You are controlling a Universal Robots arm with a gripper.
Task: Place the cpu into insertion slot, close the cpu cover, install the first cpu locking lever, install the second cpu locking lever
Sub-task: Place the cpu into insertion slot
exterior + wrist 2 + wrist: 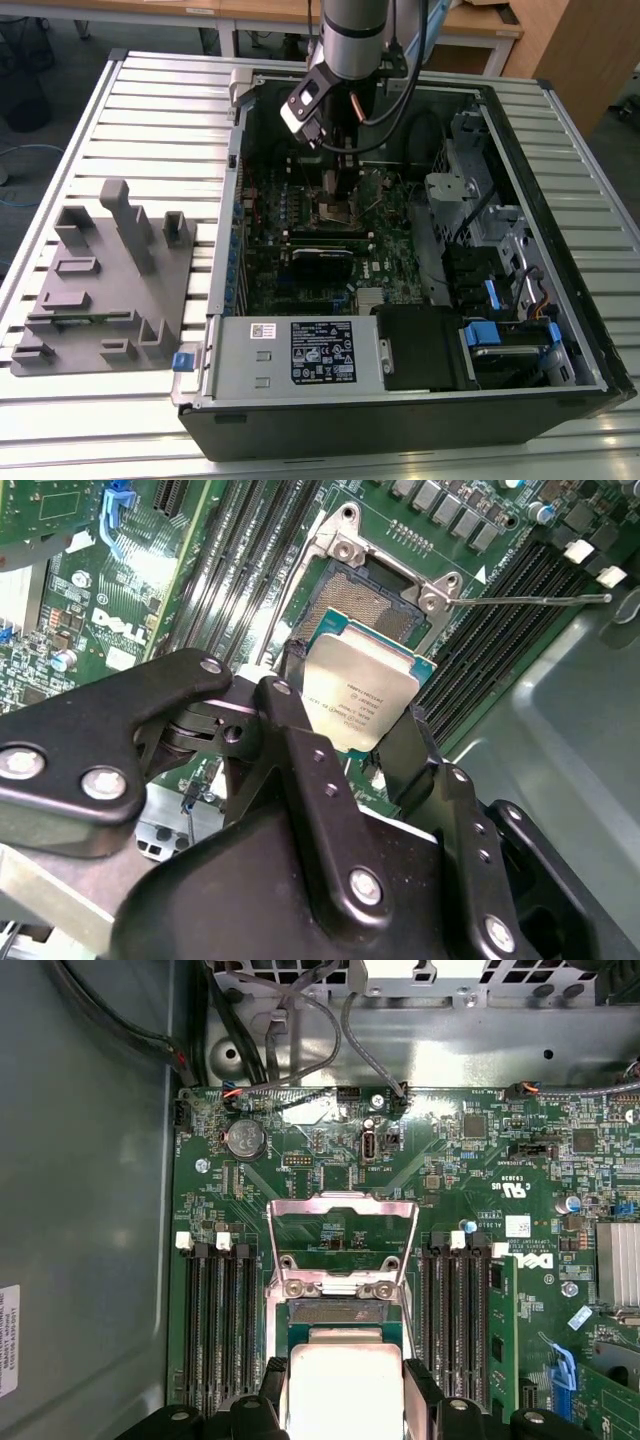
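Observation:
My gripper is shut on the cpu, a small silver-grey square chip pinched by two opposite edges between black fingers. The cpu hangs tilted just above the insertion slot, whose dark centre with a metal rim lies uncovered under it. The cpu cover, a thin silver frame with a large window, stands swung open at the slot's far end. A thin locking lever sticks out sideways, unlatched. In the exterior view the gripper reaches down into the open computer case over the slot.
Black memory slots flank the socket on both sides. A grey labelled power supply box sits at the case's near edge, a black card lies near the socket, and drive cages are on the exterior view's right. A grey fixture block stands outside the case.

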